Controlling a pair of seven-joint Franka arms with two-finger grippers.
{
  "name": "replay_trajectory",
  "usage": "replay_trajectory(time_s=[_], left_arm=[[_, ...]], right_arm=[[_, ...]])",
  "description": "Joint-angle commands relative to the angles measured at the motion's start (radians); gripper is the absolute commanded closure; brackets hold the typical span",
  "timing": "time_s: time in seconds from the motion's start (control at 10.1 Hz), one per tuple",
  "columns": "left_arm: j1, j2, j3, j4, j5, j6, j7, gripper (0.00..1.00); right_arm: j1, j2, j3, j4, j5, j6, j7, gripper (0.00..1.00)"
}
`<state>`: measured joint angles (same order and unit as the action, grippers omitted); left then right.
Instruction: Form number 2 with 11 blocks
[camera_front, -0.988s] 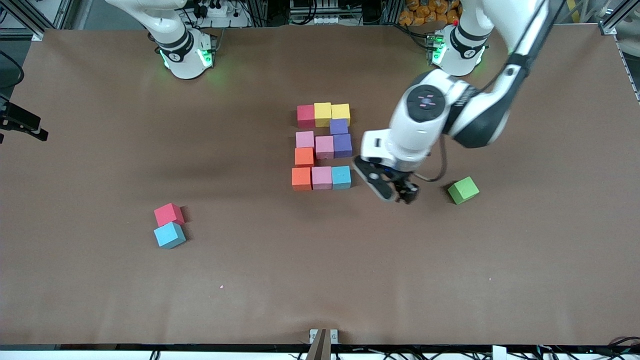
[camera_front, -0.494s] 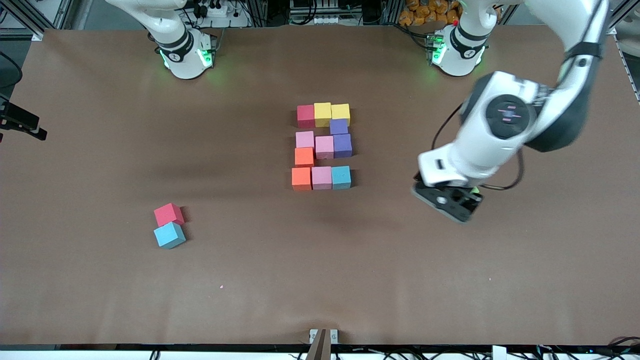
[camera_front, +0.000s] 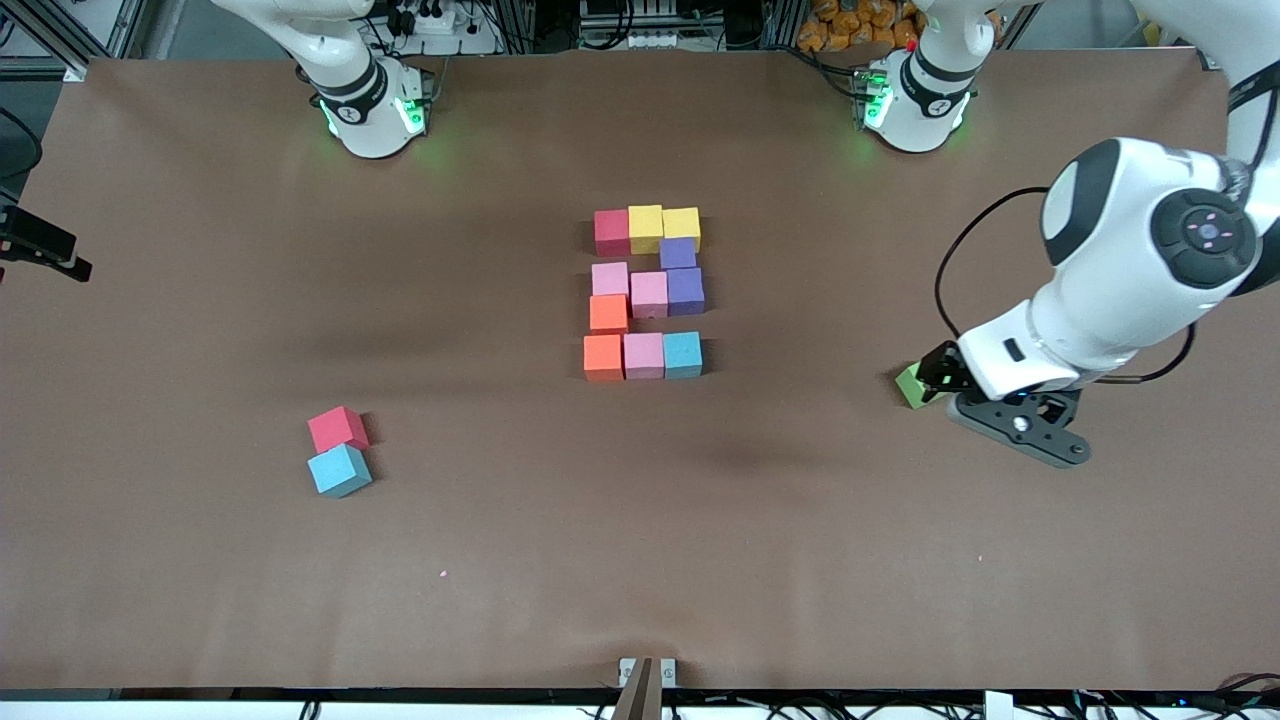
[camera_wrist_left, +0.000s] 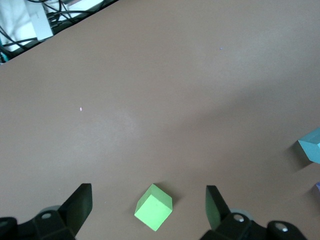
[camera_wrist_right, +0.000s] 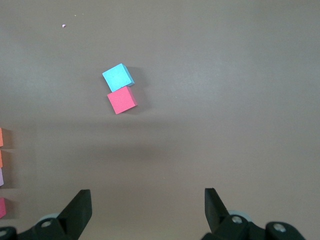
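Update on the number 2 (camera_front: 645, 292): all eleven blocks look placed mid-table, three wide and five rows tall, though a couple of rows sit a bit crooked. What's changed in the last second is that the left gripper (camera_wrist_left: 147, 199) has swung off from right beside the light blue cube (camera_front: 683, 354) out toward 3 o'clock. It now hangs over the spare green cube (camera_front: 912, 385) with its fingers spread wide and nothing in them. I'd guess the build is basically done and the arm is just clearing out. The right gripper (camera_wrist_right: 147, 200) waits, also wide open and empty, over bare table (camera_front: 200, 250) near the stray red cube (camera_front: 338, 428) and stray blue cube (camera_front: 339, 470) at 8 o'clock from the digit. From the front, the green cube is mostly hidden under the left wrist, and the right gripper is only partly visible there, at the far left edge.
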<state>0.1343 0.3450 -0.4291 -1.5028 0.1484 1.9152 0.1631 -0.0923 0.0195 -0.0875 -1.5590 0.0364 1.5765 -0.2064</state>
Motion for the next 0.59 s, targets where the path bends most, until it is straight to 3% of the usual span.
replay_trajectory(time_s=[0.0, 0.49], left_arm=[[0.008, -0.017, -0.003, 0.042, -0.015, -0.091, -0.007, 0.00], [0.067, -0.101, -0.007, 0.042, -0.026, -0.111, -0.115, 0.00]], right_arm=[[-0.009, 0.010, 0.005, 0.020, 0.020, -0.006, -0.015, 0.00], [-0.001, 0.022, 0.008, 0.024, 0.020, 0.000, -0.015, 0.00]])
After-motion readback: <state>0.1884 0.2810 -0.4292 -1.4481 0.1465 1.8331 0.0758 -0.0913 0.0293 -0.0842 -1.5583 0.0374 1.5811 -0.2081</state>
